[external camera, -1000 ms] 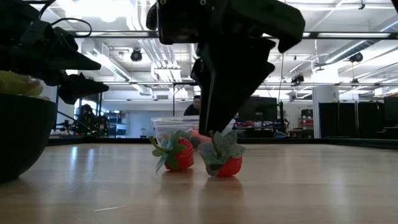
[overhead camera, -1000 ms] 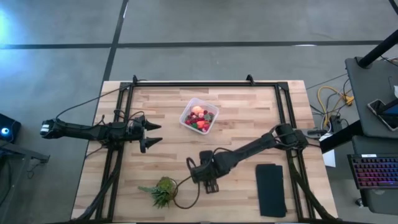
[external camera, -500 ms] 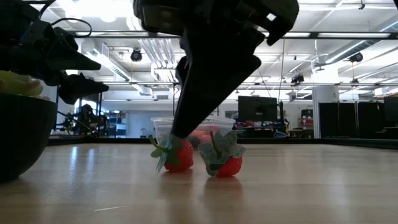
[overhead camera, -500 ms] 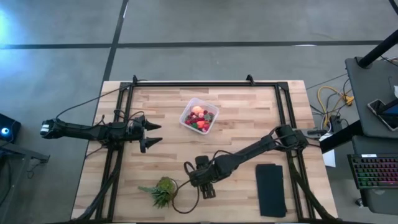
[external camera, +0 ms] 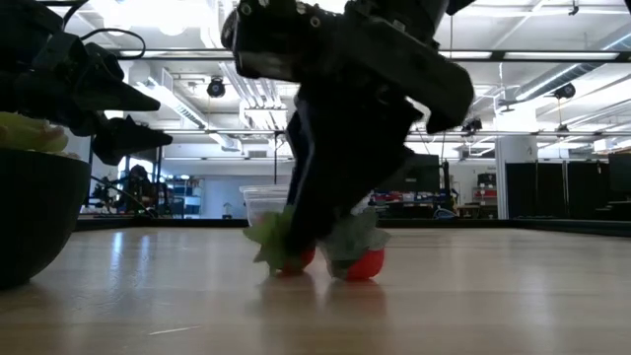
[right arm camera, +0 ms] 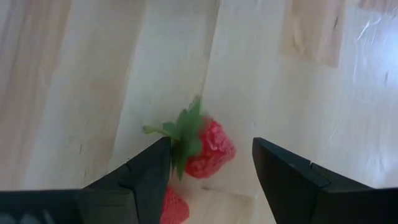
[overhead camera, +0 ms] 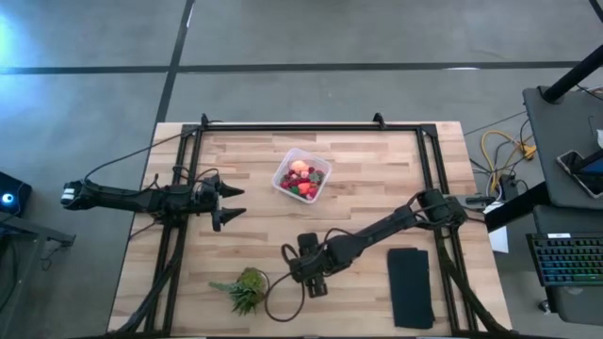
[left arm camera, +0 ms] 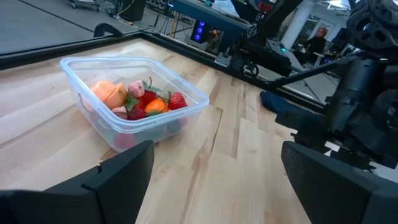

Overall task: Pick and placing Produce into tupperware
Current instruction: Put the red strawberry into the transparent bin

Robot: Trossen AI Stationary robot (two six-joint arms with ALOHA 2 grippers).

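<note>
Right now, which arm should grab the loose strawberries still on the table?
Right. The right gripper is down at the table, fingers open around a strawberry, with a second strawberry beside it. The left gripper waits open, far off at the left side.

Wooden table [overhead camera: 377, 179] with tub [overhead camera: 302, 175], strawberries [external camera: 365, 262], pad [overhead camera: 411, 287]

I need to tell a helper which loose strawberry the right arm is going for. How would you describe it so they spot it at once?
On the wooden table, look near the front edge, between the spiky green plant and the black pad, where the right gripper has come down, open. Two strawberries lie side by side there. The target strawberry sits between the fingers, leafy top sideways; its neighbour peeks out beside one finger.
</note>
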